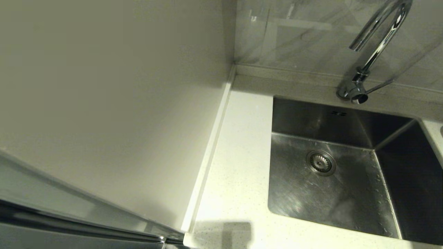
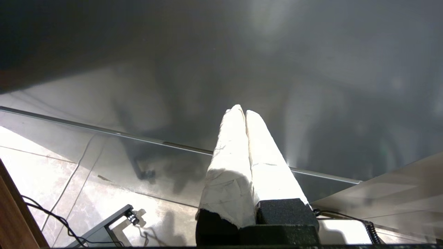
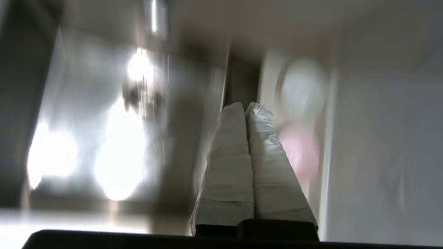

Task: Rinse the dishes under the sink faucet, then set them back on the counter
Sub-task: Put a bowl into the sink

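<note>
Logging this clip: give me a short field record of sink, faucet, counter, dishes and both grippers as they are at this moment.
sink: nothing in it, drain uncovered
faucet: no water running, spout over the basin
counter: bare strip left of the sink
dishes: none in head view; blurred pale and pink round shapes in right wrist view, not identifiable
left gripper: shut, empty, away from the sink
right gripper: shut, empty, out of head view

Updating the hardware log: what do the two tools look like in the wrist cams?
Left tool: two long tapered fingers wrapped in creased white tape, on black foam-like blocks at the base. Right tool: the same tapered white wrap, wrinkled at the tips, on a black base. No markings visible on either.
</note>
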